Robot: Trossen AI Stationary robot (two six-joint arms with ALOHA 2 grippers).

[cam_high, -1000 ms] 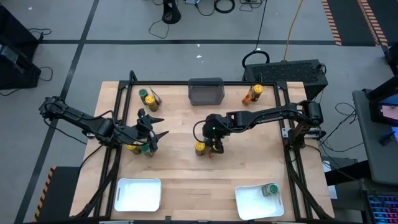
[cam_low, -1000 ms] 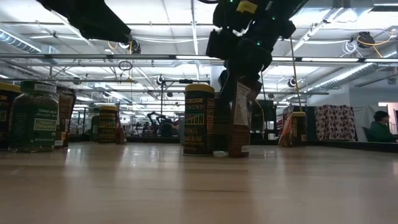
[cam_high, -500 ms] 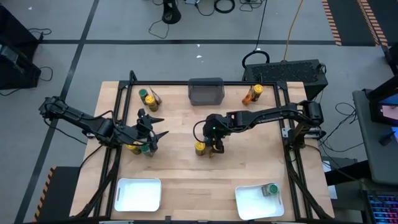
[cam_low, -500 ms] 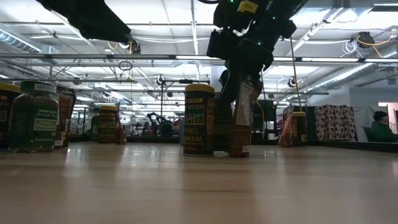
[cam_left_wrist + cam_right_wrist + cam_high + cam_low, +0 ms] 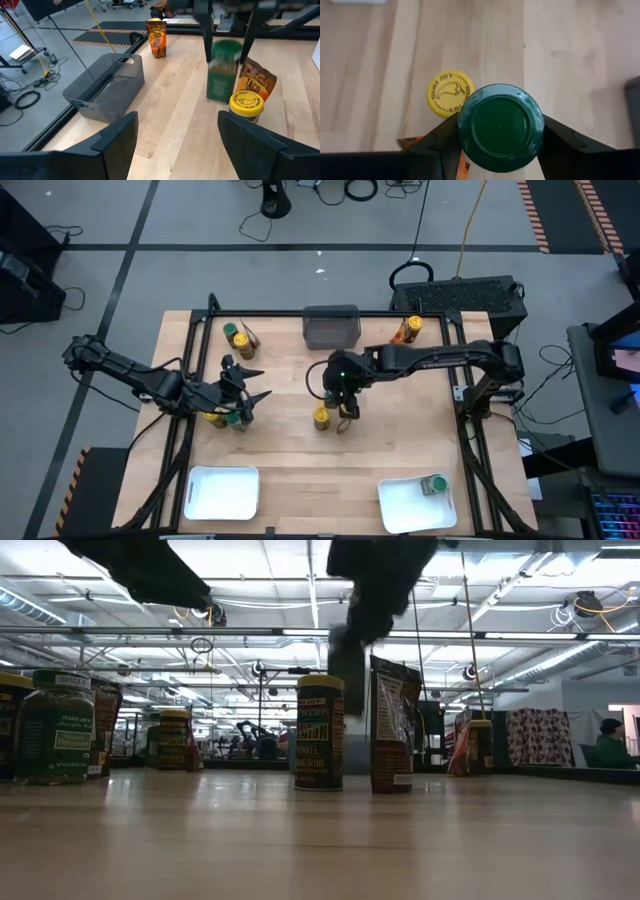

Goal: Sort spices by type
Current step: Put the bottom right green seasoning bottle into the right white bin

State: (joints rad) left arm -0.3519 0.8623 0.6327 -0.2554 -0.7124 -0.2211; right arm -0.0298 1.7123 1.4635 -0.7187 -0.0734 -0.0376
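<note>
High view, four green-lidded jars [image 5: 436,483], two white trays [image 5: 222,492]

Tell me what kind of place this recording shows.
Probably a robotics lab or workshop: a wooden worktable on a black metal frame, cables across a grey taped floor, and exposed ceiling strip lights beyond.

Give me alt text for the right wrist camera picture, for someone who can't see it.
Seen from above, the right gripper holds a green-lidded jar between its two dark fingers, above a light wooden table. A yellow-lidded jar stands on the table just beside it, with an orange packet's edge at the fingers.
</note>
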